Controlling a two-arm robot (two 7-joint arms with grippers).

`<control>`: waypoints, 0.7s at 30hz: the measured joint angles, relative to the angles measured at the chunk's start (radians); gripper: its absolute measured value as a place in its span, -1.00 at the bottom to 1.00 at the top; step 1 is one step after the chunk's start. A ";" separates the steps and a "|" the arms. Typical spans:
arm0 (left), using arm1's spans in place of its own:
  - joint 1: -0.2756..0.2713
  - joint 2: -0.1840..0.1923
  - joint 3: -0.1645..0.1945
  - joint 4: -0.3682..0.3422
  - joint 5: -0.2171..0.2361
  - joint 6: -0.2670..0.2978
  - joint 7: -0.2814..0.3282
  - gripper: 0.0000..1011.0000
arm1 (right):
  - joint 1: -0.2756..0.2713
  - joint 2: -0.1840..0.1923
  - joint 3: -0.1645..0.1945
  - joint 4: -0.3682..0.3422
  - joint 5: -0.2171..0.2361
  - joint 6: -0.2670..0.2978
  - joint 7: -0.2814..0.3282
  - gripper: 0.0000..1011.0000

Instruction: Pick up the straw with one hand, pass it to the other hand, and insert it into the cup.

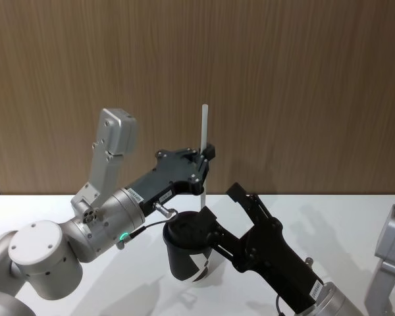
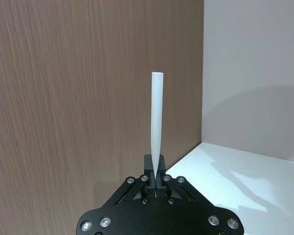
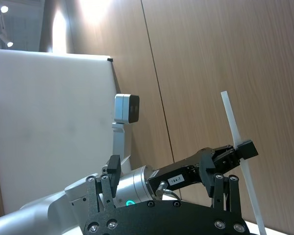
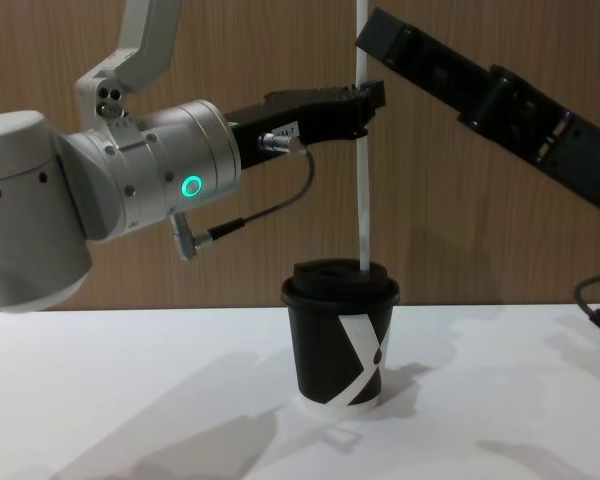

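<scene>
The white straw (image 4: 363, 200) stands upright over the black cup (image 4: 342, 340), and its lower end meets the cup's lid; whether it enters the lid I cannot tell. My left gripper (image 4: 365, 105), on the silver arm with the green ring light, is shut on the straw well above the cup. The same grip shows in the head view, left gripper (image 1: 205, 164) on straw (image 1: 203, 128), and in the left wrist view, gripper (image 2: 156, 177) on straw (image 2: 157, 117). My right gripper (image 1: 220, 204), on the other silver arm, is open beside the cup (image 1: 184, 253), holding nothing.
The cup stands on a white table (image 4: 130, 400) in front of a wooden wall (image 4: 230, 270). A thin grey cable with a metal plug (image 4: 210, 232) hangs under the left wrist. The right arm (image 4: 500, 95) crosses the upper right above the cup.
</scene>
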 joint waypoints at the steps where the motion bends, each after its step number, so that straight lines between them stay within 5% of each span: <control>1: 0.000 0.000 0.000 0.001 0.000 -0.001 -0.001 -0.99 | 0.000 0.000 0.000 0.000 0.000 0.000 0.000 0.98; 21: 0.005 0.000 0.004 0.012 0.012 -0.002 -0.003 -0.99 | 0.000 0.000 0.000 0.000 0.000 0.000 0.000 0.98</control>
